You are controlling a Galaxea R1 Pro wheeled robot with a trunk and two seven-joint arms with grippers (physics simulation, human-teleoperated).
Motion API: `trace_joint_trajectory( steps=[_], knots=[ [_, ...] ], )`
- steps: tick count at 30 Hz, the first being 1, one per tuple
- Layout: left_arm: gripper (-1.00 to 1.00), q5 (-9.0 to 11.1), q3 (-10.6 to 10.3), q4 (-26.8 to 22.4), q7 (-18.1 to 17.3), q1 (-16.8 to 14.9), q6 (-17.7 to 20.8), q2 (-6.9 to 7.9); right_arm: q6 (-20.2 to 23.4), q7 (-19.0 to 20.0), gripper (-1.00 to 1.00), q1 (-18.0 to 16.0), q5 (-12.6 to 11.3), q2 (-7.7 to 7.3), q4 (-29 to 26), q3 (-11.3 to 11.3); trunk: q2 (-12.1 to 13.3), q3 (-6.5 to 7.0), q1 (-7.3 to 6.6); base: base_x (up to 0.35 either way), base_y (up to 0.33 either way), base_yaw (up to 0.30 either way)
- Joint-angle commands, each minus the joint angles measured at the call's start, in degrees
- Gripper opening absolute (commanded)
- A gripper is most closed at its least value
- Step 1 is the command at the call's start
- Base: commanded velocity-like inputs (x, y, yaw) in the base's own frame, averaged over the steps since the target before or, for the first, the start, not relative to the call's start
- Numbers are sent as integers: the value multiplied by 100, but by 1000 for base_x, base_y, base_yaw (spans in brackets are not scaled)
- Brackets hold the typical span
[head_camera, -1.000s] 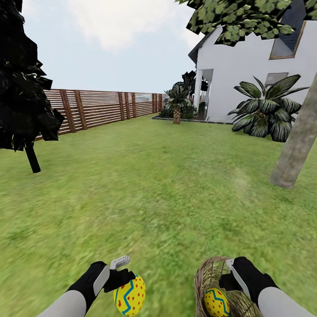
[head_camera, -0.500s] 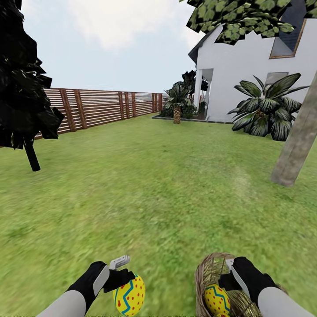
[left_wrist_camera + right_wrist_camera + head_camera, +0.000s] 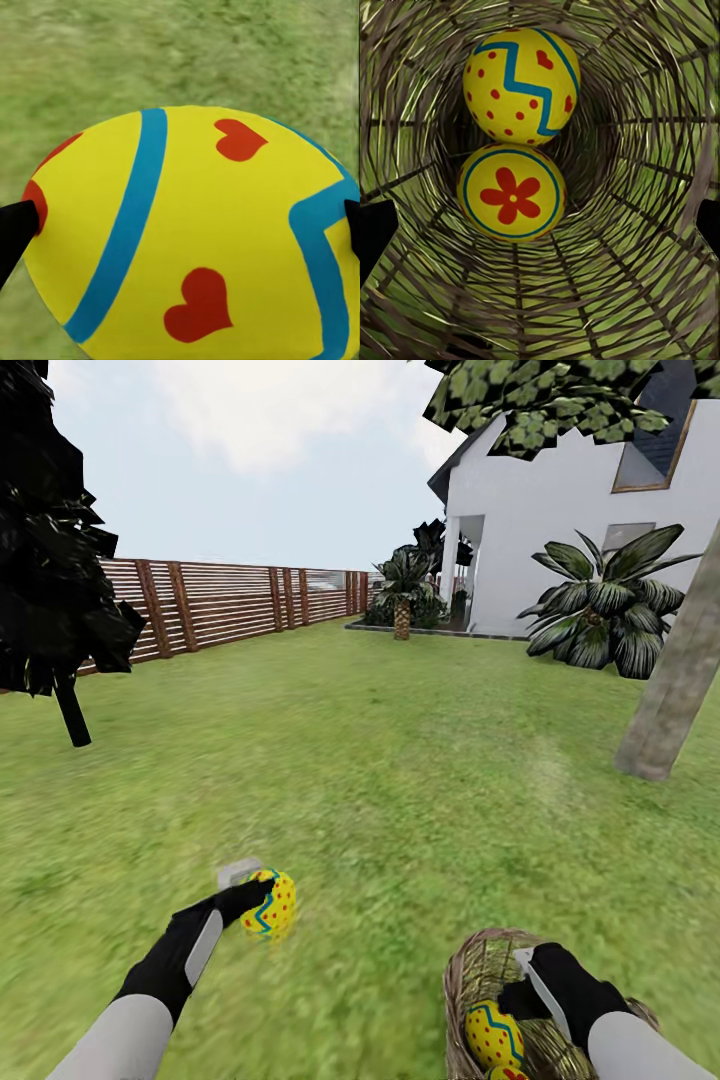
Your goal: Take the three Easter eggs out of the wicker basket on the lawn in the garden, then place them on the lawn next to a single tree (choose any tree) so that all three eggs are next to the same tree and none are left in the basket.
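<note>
My left gripper (image 3: 258, 900) is shut on one yellow Easter egg (image 3: 270, 907) with blue zigzags, held out over the lawn (image 3: 400, 800). In the left wrist view that egg (image 3: 187, 240) sits between the black fingertips (image 3: 15, 232). My right gripper (image 3: 528, 982) grips the rim of the wicker basket (image 3: 480, 970) at the lower right. Two eggs lie inside the basket: a zigzag egg (image 3: 521, 86) and a red-flower egg (image 3: 512, 193), and the zigzag egg (image 3: 493, 1035) also shows from the head. The thick grey-brown tree trunk (image 3: 670, 690) leans at the right, some way ahead.
A thin-trunked dark tree (image 3: 60, 610) stands at the left. A brown slat fence (image 3: 220, 605) runs along the back left. The white house (image 3: 560, 510) and spiky palm-like plants (image 3: 605, 610) are at the back right. Open grass lies between me and the trunk.
My left arm has reached forward and away from my body, carrying its egg. The right gripper and basket have stayed put; a second egg now peeks at the basket's bottom.
</note>
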Motion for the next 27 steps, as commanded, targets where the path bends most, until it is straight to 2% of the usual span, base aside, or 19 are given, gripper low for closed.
trace_joint_trajectory(
  steps=[1, 2, 3, 6, 8, 27],
  knots=[
    [-100, 32, 43, -113, -14, 0, -315, -18, 30, 50, 100, -2, 47, -36, -13, 24, -2, -6, -1, 0, 0, 0],
    [-100, 22, 38, -121, 3, -1, -884, -24, 30, 50, 100, -2, 47, -53, -19, 23, -42, -24, 21, 0, 0, 0],
    [-100, 19, 35, -139, 13, -1, -1120, -27, 31, 51, 100, -2, 47, -55, -24, 23, -83, -42, 43, 0, 0, 0],
    [-100, 27, 47, -261, 11, -2, -548, 100, 38, 51, 100, -1, 47, -51, -56, 23, -203, -96, 109, 0, 0, 0],
    [-100, 25, 49, -300, 18, -2, -407, 128, 39, 51, 100, -1, 47, -54, -58, 23, -283, -132, 153, 0, 0, 0],
    [-100, 27, 47, -261, 14, -2, -368, 109, 39, 45, 100, -2, 47, -39, -59, 23, -1045, -473, 570, 0, 0, 0]
  ],
)
